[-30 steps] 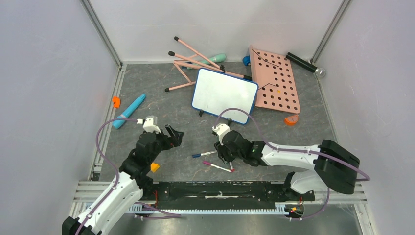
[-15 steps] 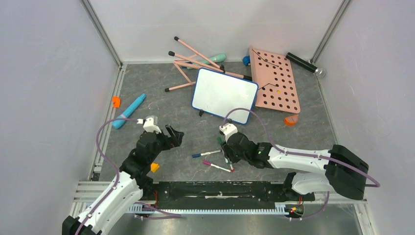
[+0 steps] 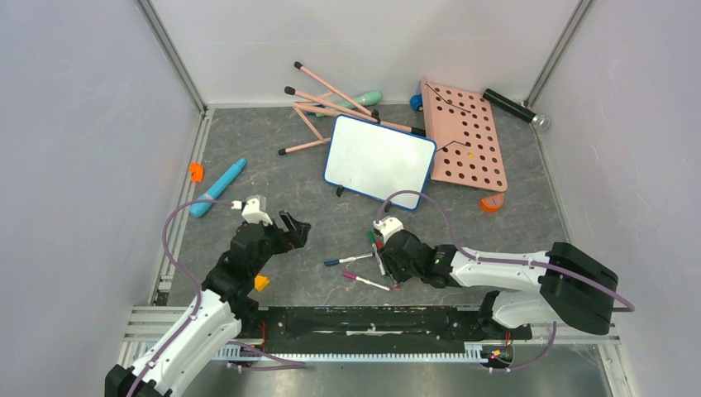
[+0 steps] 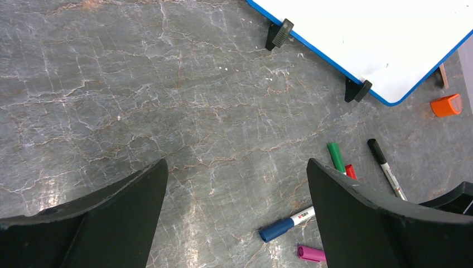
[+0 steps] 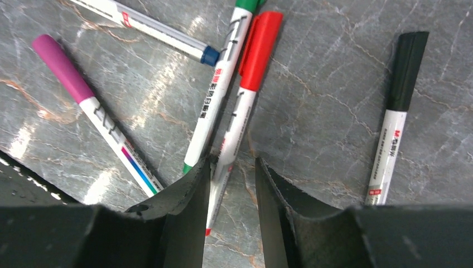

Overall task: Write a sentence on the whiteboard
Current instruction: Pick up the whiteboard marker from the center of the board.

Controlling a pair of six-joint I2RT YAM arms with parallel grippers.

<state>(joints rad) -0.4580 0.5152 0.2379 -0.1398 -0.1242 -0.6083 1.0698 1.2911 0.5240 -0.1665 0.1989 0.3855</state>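
Right pincer [image 5: 233, 164] pitched down, narrowly agape astride red marker [image 5: 257, 50]; left pincer [image 4: 237, 167] wide apart, empty

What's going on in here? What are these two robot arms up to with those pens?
The right gripper is low over the table, with its jaws on either side of the red marker lying there, not yet closed on it. A green marker lies right beside the red one. The left gripper hangs open above bare table, holding nothing. The whiteboard further back is blank, so no writing has started.
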